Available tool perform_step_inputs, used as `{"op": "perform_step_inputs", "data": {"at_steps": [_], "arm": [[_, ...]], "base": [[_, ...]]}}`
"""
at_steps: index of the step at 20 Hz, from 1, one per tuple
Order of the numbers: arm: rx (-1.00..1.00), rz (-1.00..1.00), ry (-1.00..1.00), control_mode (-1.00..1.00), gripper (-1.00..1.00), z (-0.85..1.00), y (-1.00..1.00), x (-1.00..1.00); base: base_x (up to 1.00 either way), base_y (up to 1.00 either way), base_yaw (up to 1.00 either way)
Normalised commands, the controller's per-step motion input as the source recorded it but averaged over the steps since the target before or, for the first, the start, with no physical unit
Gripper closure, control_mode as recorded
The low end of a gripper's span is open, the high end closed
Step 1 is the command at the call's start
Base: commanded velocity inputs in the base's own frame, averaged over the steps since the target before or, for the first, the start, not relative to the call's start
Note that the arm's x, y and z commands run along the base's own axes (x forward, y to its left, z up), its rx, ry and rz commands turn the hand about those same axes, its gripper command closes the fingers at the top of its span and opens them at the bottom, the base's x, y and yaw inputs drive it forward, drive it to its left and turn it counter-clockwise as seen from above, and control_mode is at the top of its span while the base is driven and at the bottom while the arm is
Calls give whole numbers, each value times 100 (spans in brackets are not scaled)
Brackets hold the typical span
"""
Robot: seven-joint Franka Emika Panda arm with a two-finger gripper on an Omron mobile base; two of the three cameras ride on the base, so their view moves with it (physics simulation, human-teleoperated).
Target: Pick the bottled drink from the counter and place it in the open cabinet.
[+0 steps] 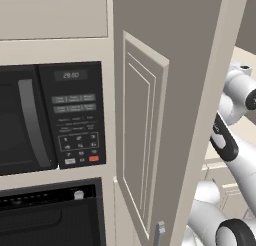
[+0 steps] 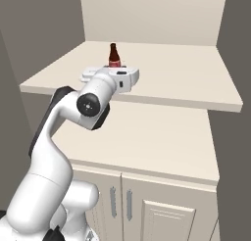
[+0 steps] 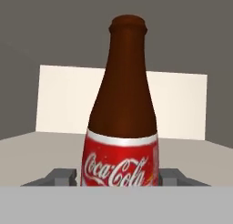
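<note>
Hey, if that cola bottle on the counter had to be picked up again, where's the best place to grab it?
Probably around the labelled lower body of the bottled drink, coming in level from the counter's open front. It stands upright on the counter, and its neck narrows, giving less to hold than the straight-sided body.

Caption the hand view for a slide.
Upright bottled drink on the counter, framed between the pincer tips.

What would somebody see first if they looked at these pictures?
First, the bottled drink, dark brown with a red label, standing upright on a pale counter, right in front of the gripper. A gripper finger sits on either side of its base. Next, the black microwave left of the tall cabinet door.
</note>
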Motion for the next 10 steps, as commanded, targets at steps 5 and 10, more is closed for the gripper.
{"op": "perform_step_inputs", "data": {"at_steps": [5,10], "arm": [[0,0,0,-100,-100,-8,0,7],[0,0,0,-100,-100,-5,0,12]], "base": [[0,0,0],[0,0,0]]}}
